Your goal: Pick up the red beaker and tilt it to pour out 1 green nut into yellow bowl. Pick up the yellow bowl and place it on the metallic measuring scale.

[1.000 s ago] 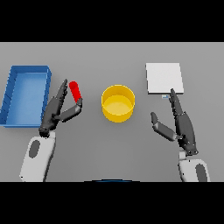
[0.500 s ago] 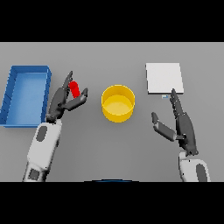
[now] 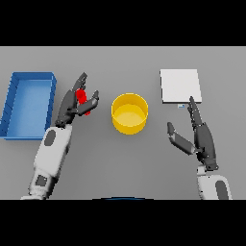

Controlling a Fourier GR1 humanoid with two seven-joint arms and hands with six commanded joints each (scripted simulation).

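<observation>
While the right hand [image 3: 201,139] rests nearest the viewer, to the right of and below the yellow bowl [image 3: 129,113], its fingers extend straight toward the far edge of the table [image 3: 144,168] and its thumb spreads toward the bowl; it grips nothing. The yellow bowl stands upright near the table centre, apart from both hands. To the left of the bowl, at about the same depth, the left hand [image 3: 73,104] is positioned at the red beaker [image 3: 81,97]: the thumb lies on the bowl side of the beaker and the fingers on the opposite side, so the beaker sits between them. Part of the beaker is hidden by the hand, and whether the fingers press firmly on it cannot be determined. Further left of the bowl, beyond the left hand, lies the blue tray [image 3: 14,96]. To the right of the bowl and slightly farther away, the metallic measuring scale [image 3: 180,85] lies flat, just beyond the right fingertips.
</observation>
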